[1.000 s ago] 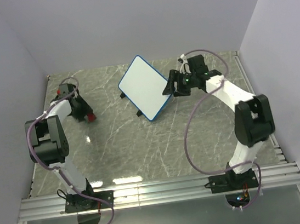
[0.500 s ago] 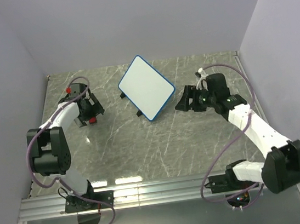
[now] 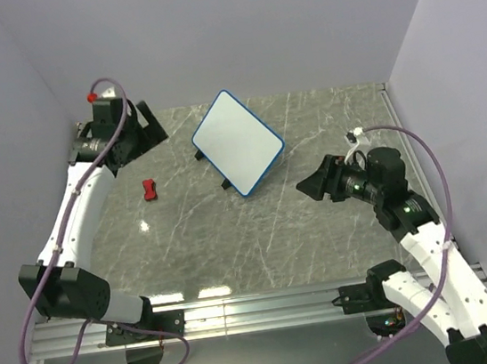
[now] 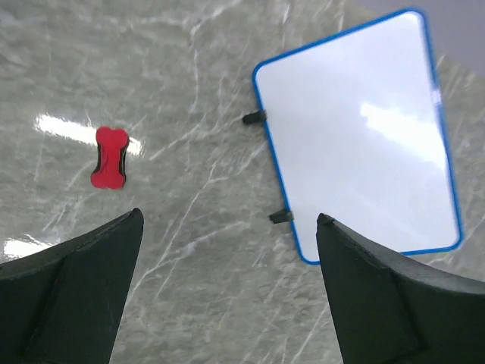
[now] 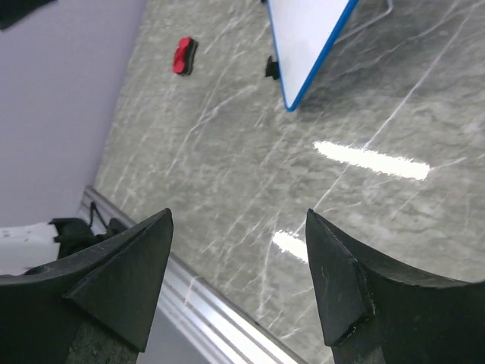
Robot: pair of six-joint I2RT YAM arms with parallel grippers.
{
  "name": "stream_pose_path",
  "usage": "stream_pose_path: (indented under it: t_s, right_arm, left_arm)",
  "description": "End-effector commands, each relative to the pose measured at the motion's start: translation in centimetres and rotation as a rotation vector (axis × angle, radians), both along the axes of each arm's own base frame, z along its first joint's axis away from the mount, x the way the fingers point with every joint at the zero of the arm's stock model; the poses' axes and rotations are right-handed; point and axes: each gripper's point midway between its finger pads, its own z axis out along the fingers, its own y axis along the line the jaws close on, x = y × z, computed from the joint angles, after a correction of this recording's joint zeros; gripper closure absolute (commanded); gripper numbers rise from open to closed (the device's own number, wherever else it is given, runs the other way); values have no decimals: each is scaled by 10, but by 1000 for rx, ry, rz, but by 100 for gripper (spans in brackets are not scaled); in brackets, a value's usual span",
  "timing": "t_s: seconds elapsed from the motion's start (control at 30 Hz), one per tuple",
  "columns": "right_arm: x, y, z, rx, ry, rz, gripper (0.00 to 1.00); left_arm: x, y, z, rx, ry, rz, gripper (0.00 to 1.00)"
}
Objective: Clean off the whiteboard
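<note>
The whiteboard [image 3: 238, 142], white with a thin blue frame and small black feet, lies tilted at the back middle of the marble table. Its face shows plain white in the left wrist view [image 4: 356, 129]; only a corner of the whiteboard [image 5: 307, 30] enters the right wrist view. A small red-black block [image 3: 149, 190] lies on the table to its left, free of both grippers. My left gripper [image 3: 148, 127] hovers open at the far left, the block [image 4: 111, 157] below it to the left. My right gripper [image 3: 311, 186] stands open to the board's right, nothing between its fingers.
Lilac walls close the table at the left, back and right. An aluminium rail [image 3: 260, 310] runs along the near edge, holding both arm bases. The same rail [image 5: 189, 303] shows under my right gripper's view.
My left gripper opened, left the red-black block on the table and rose back toward the far left corner. My right arm drew away from the whiteboard's right edge toward the near right.
</note>
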Motion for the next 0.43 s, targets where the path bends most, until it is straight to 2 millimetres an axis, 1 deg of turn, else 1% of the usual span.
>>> stream_pose_path:
  t_s: [0.0, 0.03, 0.1, 0.13, 0.23, 0.3, 0.37, 0.4]
  right_arm:
    - [-21, 5, -1, 53, 49, 29, 23]
    - [-26, 4, 3, 59, 38, 30, 23]
    - [-36, 2, 3, 60, 43, 39, 23]
    - [-41, 1, 6, 62, 23, 41, 23]
    - [-53, -3, 5, 50, 9, 46, 22]
    - [-61, -4, 4, 44, 10, 55, 23]
    - [-66, -5, 3, 43, 11, 60, 23]
    - [-70, -5, 2, 45, 17, 64, 22]
  left_arm:
    - [-11, 7, 29, 40, 11, 56, 1]
    - [-8, 7, 47, 34, -23, 61, 1]
    - [-5, 7, 55, 35, -23, 68, 1]
    - [-6, 7, 66, 29, -37, 67, 1]
    - [-4, 0, 73, 27, -45, 49, 1]
    - [-5, -7, 73, 27, -49, 15, 1]
    - [-9, -6, 73, 49, -41, 28, 2]
    - [-14, -12, 76, 64, -50, 18, 4]
